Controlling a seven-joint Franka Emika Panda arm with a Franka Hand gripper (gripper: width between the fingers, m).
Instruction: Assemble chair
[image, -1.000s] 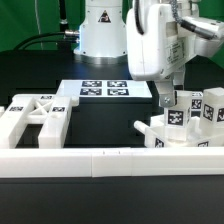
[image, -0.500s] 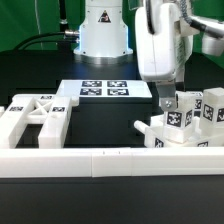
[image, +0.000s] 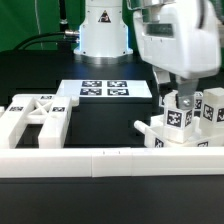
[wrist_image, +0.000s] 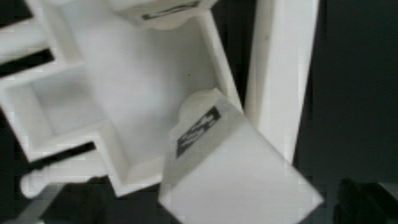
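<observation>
The chair (image: 178, 128) is in loose white pieces. A blocky cluster stands on the exterior view's right, its short bars upright and their tags facing the camera. A flat frame (image: 35, 115) lies well apart on the left, its long axis running toward the camera. The tool (image: 176, 101) hangs over the right cluster, fingers wide, astride a tagged upright; contact cannot be told. Everything sits on a black worktop (image: 100, 128), with the marker board (image: 105, 90) between the pieces, a low white border wall (image: 100, 160) in front and a green backdrop (image: 25, 25) behind.
</observation>
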